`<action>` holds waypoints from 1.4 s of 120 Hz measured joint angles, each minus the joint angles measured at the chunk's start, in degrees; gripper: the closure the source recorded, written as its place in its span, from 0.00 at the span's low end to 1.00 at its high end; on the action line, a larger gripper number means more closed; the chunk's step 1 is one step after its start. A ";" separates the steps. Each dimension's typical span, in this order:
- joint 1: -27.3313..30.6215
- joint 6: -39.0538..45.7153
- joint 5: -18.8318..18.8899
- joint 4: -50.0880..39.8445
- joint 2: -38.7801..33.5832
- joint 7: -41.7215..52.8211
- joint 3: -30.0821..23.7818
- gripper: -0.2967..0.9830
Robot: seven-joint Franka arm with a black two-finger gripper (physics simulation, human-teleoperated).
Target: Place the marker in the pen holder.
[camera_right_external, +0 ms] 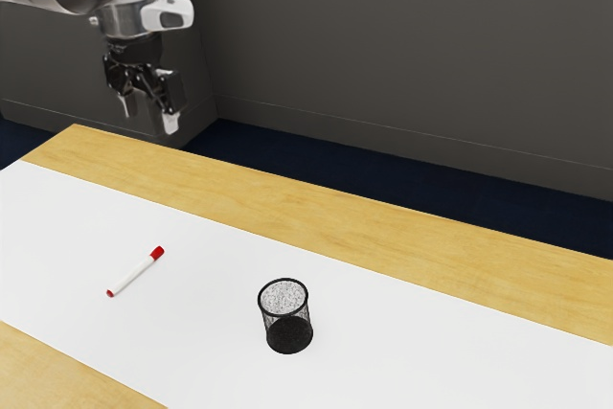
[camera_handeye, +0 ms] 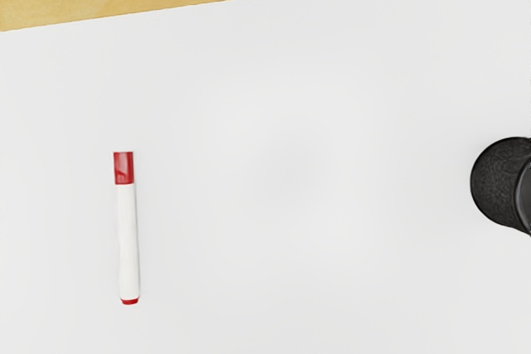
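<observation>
High above the table's far edge hangs my gripper (camera_right_external: 148,120), open, its two fingers apart with nothing between them. A white marker (camera_right_external: 137,271) with a red cap and red end lies flat on the white table cover, toward the exterior view's left. The black mesh pen holder (camera_right_external: 287,317) stands upright on the cover, to the exterior view's right of the marker. From above, in the wrist view, the marker (camera_handeye: 128,234) lies apart from the pen holder (camera_handeye: 498,181), which is partly cut off by the picture's edge.
A white cover (camera_right_external: 402,332) runs along the wooden table (camera_right_external: 316,198), with bare wood on both sides of it. Behind the table are a dark blue floor (camera_right_external: 383,184) and a grey wall (camera_right_external: 402,55).
</observation>
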 joint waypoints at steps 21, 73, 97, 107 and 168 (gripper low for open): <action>0.23 1.73 0.11 -0.43 0.05 0.53 -0.03 0.23; 18.99 23.75 -1.93 -21.05 4.93 6.25 -0.69 0.23; 15.13 36.40 -7.32 -22.62 11.88 11.68 -0.93 0.23; 15.55 39.14 -9.75 -22.24 14.01 14.12 -0.88 0.23; 18.64 44.15 -12.27 -19.65 24.51 24.01 -0.95 0.54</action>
